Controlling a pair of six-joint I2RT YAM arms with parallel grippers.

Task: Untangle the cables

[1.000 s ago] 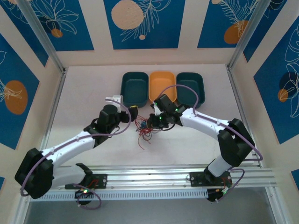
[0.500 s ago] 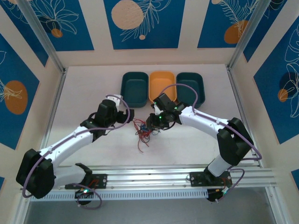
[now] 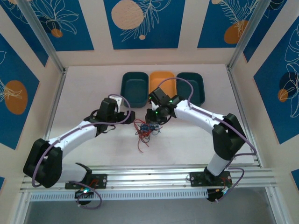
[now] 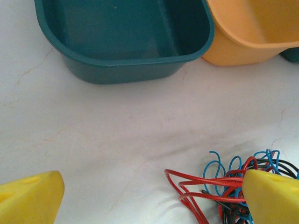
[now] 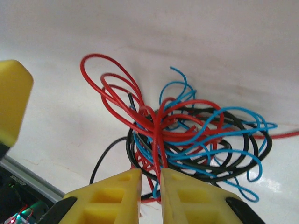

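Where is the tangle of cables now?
In the top view, the tangle of cables lies near the middle of the table, on the near side of the left teal bin and the orange bin.

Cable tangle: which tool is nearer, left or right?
Right. The right tool sits on the cable tangle, fingers nearly closed around red strands. The left tool stands open to the tangle's left, one finger just overlapping its edge.
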